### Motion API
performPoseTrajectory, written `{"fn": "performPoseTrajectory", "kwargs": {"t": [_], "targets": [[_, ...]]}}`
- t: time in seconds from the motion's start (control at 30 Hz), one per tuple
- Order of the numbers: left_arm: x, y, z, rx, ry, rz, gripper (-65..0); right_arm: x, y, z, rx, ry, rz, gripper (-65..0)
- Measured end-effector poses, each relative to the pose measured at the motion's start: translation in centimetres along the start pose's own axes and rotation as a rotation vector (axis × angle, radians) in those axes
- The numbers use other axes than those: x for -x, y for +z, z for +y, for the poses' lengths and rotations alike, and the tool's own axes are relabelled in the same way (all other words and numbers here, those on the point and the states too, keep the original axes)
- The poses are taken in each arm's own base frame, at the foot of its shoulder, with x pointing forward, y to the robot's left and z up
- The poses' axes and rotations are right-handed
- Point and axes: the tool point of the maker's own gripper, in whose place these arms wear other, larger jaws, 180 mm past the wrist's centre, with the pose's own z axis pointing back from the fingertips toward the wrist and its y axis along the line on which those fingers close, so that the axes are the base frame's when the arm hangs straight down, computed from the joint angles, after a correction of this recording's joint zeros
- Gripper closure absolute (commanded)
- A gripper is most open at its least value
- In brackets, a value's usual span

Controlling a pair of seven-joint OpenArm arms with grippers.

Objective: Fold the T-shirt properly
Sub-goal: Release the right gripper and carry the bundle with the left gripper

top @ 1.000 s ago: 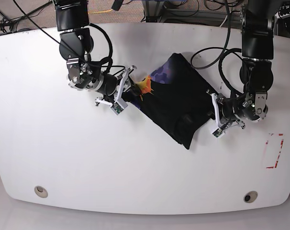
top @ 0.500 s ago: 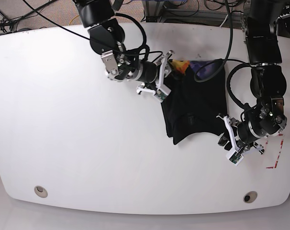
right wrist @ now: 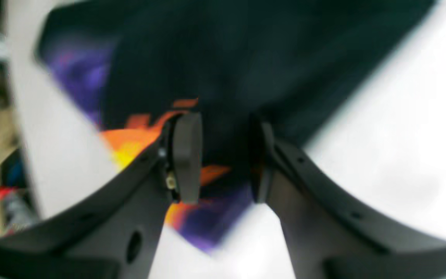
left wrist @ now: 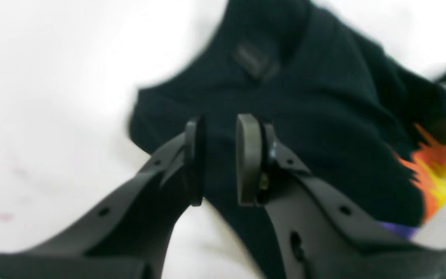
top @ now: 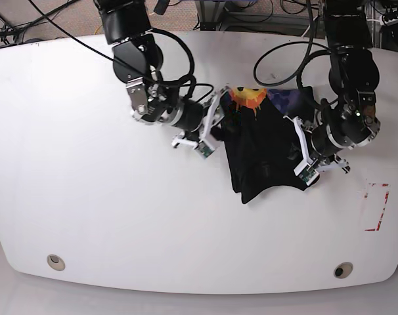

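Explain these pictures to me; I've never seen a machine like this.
Two robot arms work over a white table. The base view looks down on both; each wrist view comes from a camera on one arm, so that arm's fingers fill the bottom. In the base view, the left gripper is on your right, the right gripper on your left. On the table lies a black T-shirt with an orange-yellow print and purple patch. Both grippers are parted above or beside it; neither clearly holds it.
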Motion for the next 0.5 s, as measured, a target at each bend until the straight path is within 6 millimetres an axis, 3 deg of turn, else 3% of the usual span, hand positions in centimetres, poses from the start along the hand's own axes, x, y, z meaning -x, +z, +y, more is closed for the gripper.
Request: {"fn": "performPoseTrajectory", "kwargs": {"t": [0.1, 0.23, 0.3, 0.37, 0.5], "targets": [[0.3, -0.1, -1.7, 0.016, 0.049, -0.011, -23.9, -0.2, 2.4, -2.7, 0.08, 0.019, -0.002, -18.9], [-1.5, -0.8, -3.4, 0.006, 0.237, -0.147, -32.9, 1.2, 4.3, -5.3, 0.133, 0.048, 0.059, -18.9], [-2.1, -1.0, -4.2, -0.004, 0.322, -0.199, -35.1, 0.7, 4.7, -5.2, 0.112, 0.052, 0.031, -18.9], [-1.5, -1.5, -5.1, -0.021, 0.409, -0.193, -36.4, 0.5, 5.2, -5.5, 0.122, 0.035, 0.015, -18.9], [-0.9, -2.8, -5.2, -0.149, 0.544, -0.212, -37.2, 1.7, 7.1, -8.0, 0.203, -0.013, 0.034, -18.9]]}}
